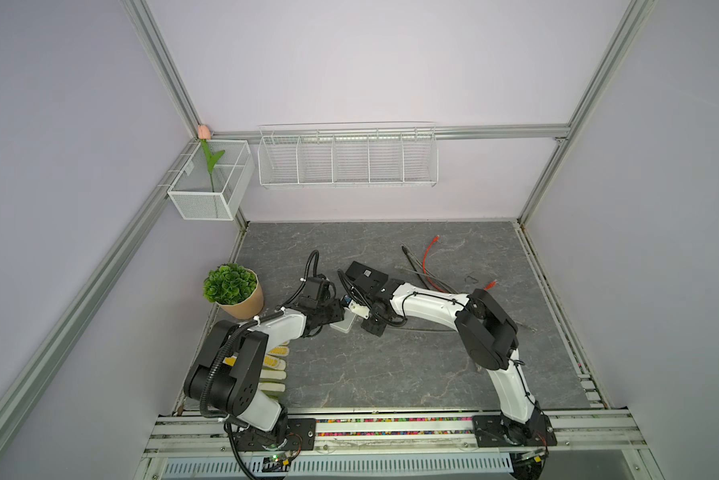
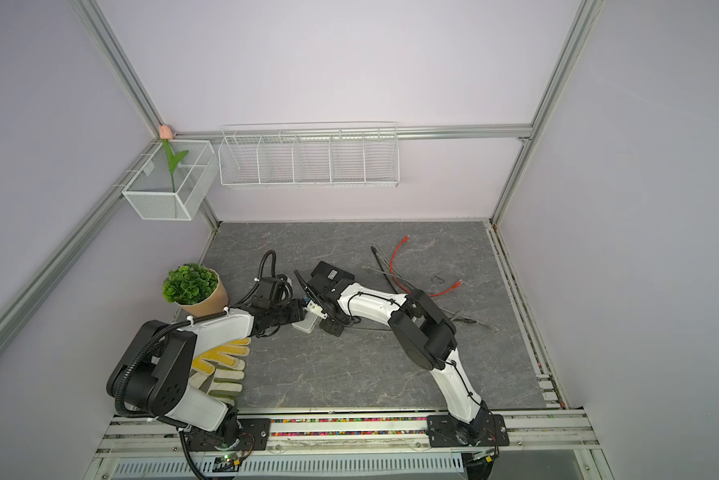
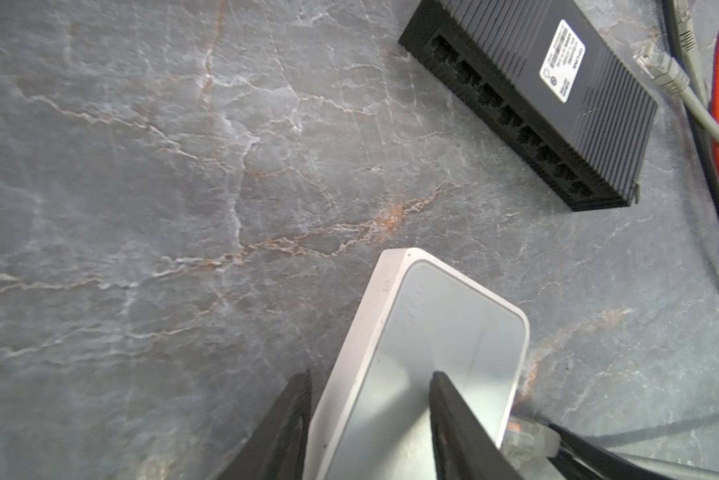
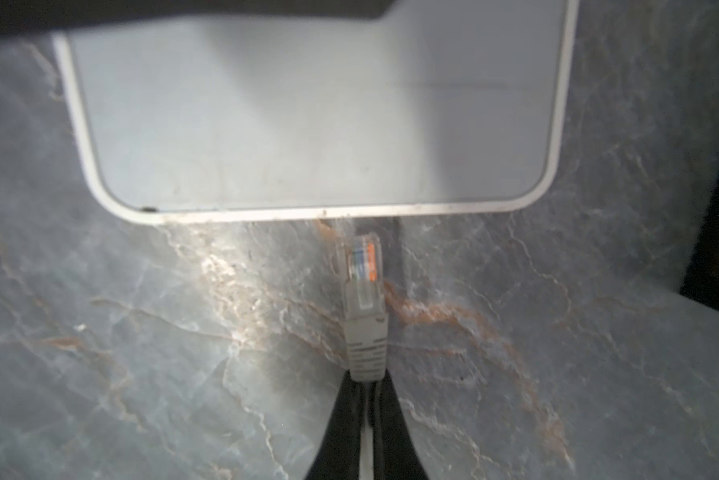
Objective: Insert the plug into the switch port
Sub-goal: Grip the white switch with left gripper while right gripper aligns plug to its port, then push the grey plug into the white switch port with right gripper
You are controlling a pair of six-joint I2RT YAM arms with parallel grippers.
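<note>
The plug [image 4: 364, 291], a gray network connector with a clear tip, is held by the right gripper [image 4: 366, 380]. In the right wrist view we see it pointing at the near edge of the white switch [image 4: 308, 104]. It is close to that edge but a strip of table [image 1: 391, 365] shows between them, so it is not yet in a port.

Starting at the left, we find a potted plant [image 1: 233, 291] by the wall and a yellow-dotted glove [image 2: 220, 365] at the table's near left corner. Next comes the left gripper [image 3: 369, 376], set over one end of the white switch. In the left wrist view one finger [image 3: 283, 424] is against the switch's side wall and the other [image 3: 457, 424] lies on its gray top, so we read its jaws as part open over the switch.

Just right of it, the right gripper's jaws are pinched together on the plug's gray boot. Both top views show the two grippers nearly meeting over the middle of the table.

Behind them lies a black switch [image 1: 364, 272], whose row of ports shows in the left wrist view. Farther right, a red cable [image 1: 428, 266] and some gray cables [image 1: 416, 272] lie loose on the table.
</note>
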